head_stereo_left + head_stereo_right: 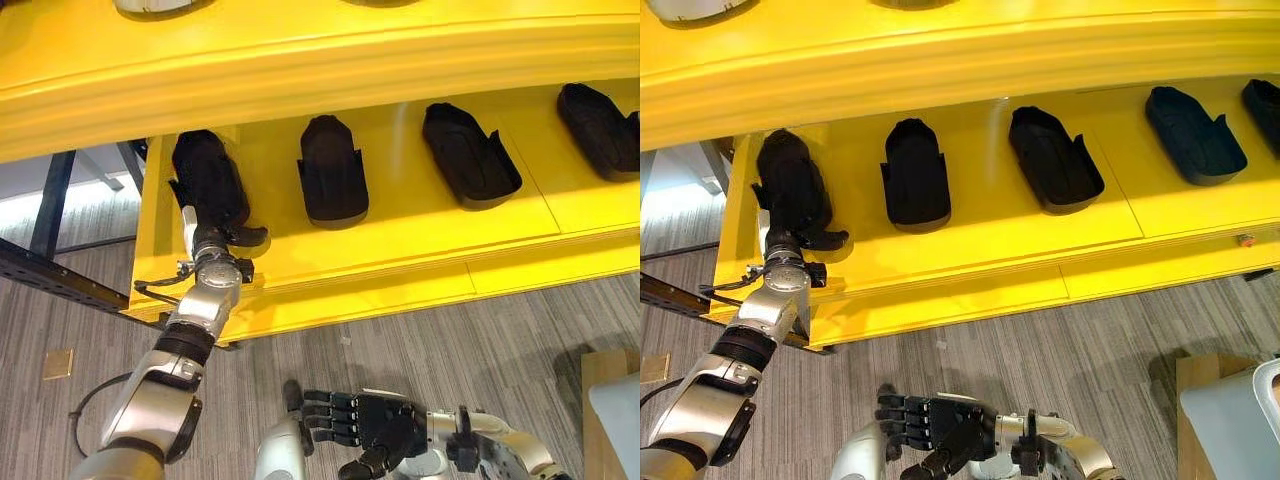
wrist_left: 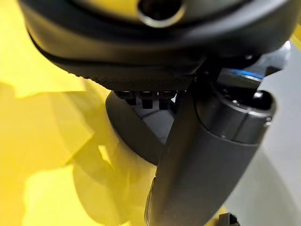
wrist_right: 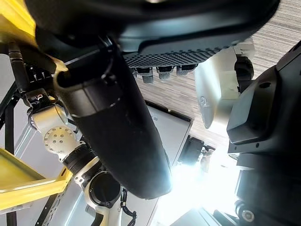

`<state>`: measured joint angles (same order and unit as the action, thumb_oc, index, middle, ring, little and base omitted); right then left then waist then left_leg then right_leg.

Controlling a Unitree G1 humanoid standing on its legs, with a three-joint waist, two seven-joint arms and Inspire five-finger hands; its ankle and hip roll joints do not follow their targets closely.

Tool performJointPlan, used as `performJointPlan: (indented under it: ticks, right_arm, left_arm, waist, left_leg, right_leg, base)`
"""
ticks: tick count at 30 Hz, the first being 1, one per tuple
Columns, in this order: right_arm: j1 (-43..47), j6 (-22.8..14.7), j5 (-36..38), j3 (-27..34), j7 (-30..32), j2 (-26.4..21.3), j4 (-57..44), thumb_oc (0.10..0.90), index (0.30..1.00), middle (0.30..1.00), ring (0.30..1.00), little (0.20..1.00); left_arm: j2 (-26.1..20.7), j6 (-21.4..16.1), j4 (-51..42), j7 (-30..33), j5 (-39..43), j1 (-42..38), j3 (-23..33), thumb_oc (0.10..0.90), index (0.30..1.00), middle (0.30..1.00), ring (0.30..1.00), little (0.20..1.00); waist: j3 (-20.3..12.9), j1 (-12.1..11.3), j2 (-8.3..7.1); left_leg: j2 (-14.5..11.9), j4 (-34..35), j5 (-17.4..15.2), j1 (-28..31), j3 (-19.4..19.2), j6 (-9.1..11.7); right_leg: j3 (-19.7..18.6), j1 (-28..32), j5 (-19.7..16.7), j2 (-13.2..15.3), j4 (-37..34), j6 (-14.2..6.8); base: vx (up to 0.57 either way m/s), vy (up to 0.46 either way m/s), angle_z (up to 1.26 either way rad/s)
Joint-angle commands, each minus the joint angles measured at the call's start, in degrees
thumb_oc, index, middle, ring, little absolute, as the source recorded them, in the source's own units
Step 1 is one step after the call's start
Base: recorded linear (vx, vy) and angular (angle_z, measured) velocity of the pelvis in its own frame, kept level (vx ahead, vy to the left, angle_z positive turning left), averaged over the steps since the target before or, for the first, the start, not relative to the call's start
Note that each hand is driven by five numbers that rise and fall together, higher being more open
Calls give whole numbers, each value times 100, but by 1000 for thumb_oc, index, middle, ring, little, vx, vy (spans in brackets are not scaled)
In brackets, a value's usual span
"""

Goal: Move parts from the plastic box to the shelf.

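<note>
The left hand (image 1: 222, 238) reaches onto the shelf (image 1: 420, 240), to a part (image 1: 207, 175) at its left end; its grasp is hidden. Right hand (image 1: 365, 420) hangs relaxed below.

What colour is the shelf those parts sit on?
Bright yellow shelf, clearest in the left eye view.

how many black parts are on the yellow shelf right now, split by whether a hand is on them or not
Black parts lying free on the yellow shelf: 4 ()
Black part at the shelf's left end, under the left hand: 1
Total: 5
The right hand hangs low over the floor.
</note>
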<state>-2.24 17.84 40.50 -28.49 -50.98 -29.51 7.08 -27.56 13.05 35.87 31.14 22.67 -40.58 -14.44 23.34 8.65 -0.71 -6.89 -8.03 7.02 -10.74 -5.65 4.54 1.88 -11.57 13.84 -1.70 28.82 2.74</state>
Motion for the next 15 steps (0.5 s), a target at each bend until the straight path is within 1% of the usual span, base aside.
performJointPlan:
  ticks: [1,5,8,13,15]
  right_arm:
    - [-18,-146,152,-165,-461,259,-679,900,1000,1000,1000,1000]
    - [-50,-188,149,-223,-439,267,-701,900,1000,1000,1000,1000]
    - [-40,-216,192,-263,-377,277,-744,900,1000,1000,1000,1000]
    - [-74,-331,234,-285,-373,250,-725,900,1000,1000,1000,1000]
    - [-79,-411,272,-297,-375,236,-692,900,1000,1000,1000,1000]
  left_arm:
    - [743,-46,418,7,959,362,87,900,1000,1000,1000,1000]
    - [805,-111,440,91,1123,427,196,900,1000,1000,1000,1000]
    - [852,-111,413,77,994,454,176,900,1000,1000,1000,1000]
    - [774,17,299,-115,296,463,25,900,1000,1000,1000,1000]
    - [689,161,233,-396,-75,460,-94,900,1000,1000,1000,1000]
  waist:
    - [-105,245,-107]
    - [-89,234,-121]
    - [-70,215,-134]
    - [-48,185,-137]
    - [-36,165,-126]
  left_leg:
    - [132,-436,-353,-111,115,-152]
    - [130,-448,-364,-128,127,-155]
    - [127,-426,-366,-131,132,-157]
    - [143,-400,-367,-118,152,-163]
    - [143,-393,-365,-115,153,-171]
  right_leg:
    - [395,191,-549,98,-772,-268]
    - [401,186,-532,99,-756,-263]
    - [411,179,-545,96,-774,-266]
    - [415,184,-555,89,-792,-277]
    - [423,175,-562,90,-790,-280]
  base:
    - [0,0,0]
    - [0,0,0]
    - [-11,-4,0]
    - [0,0,0]
    - [0,0,0]
